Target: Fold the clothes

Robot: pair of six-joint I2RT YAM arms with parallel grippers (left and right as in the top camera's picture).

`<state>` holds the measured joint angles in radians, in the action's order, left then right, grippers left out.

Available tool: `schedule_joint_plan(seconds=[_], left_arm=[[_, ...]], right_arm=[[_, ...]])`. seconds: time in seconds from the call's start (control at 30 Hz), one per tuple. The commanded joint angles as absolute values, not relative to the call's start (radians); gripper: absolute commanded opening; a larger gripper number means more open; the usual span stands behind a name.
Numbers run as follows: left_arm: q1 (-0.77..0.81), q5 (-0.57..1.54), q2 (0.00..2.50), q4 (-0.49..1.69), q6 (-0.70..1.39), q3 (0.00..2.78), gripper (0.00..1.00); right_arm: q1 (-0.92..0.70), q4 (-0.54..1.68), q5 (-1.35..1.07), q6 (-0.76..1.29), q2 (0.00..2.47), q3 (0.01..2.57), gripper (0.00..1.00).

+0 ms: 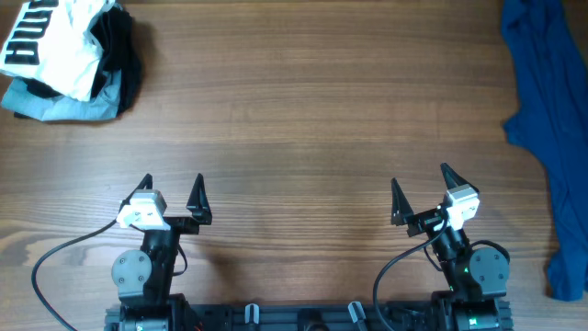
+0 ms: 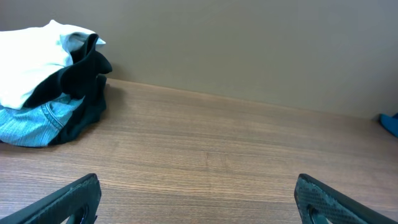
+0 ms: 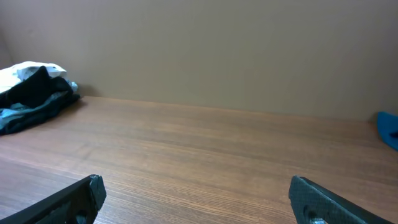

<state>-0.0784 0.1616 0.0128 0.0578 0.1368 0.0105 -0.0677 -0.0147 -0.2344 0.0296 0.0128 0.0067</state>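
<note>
The left gripper [image 1: 172,188] sits at about 7 o'clock on the wooden table [image 1: 294,119]. Its two dark fingers [image 1: 197,195] are spread wide and point toward 12 o'clock. They hold nothing and touch nothing; only bare wood shows between them in the left wrist view. The right gripper [image 1: 421,187] sits at about 5 o'clock. It is spread just as wide, tilted slightly toward 11 o'clock, and it is also empty and clear of any cloth.

The deep-blue garment [image 1: 551,110] lies crumpled and unfolded along the table's right edge. It runs from about 1 o'clock down to 4 o'clock, partly out of frame and well apart from both grippers. Each wrist view catches only a small blue sliver of it at the far right.

At about 10 o'clock is a heap of other clothes. A white garment [image 1: 50,41] on top carries bold black lettering, but the cloth is bunched and the word cannot be read. A black garment [image 1: 124,51] lies against its right side, and a pale grey-blue garment [image 1: 64,106] lies underneath.
</note>
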Motion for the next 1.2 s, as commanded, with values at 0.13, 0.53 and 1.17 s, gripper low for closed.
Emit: schedule_joint_plan(seconds=[0.13, 0.53, 1.17], left_arm=[[-0.076, 0.155, 0.007, 0.064, 0.136, 0.006, 1.0], [-0.076, 0.155, 0.007, 0.064, 0.136, 0.006, 1.0], [-0.076, 0.155, 0.007, 0.064, 0.136, 0.006, 1.0]], right_arm=[[-0.072, -0.018, -0.225, 0.036, 0.005, 0.005, 1.0], [-0.072, -0.014, -0.184, -0.017, 0.005, 0.006, 1.0], [-0.072, -0.013, -0.164, -0.053, 0.005, 0.006, 0.99]])
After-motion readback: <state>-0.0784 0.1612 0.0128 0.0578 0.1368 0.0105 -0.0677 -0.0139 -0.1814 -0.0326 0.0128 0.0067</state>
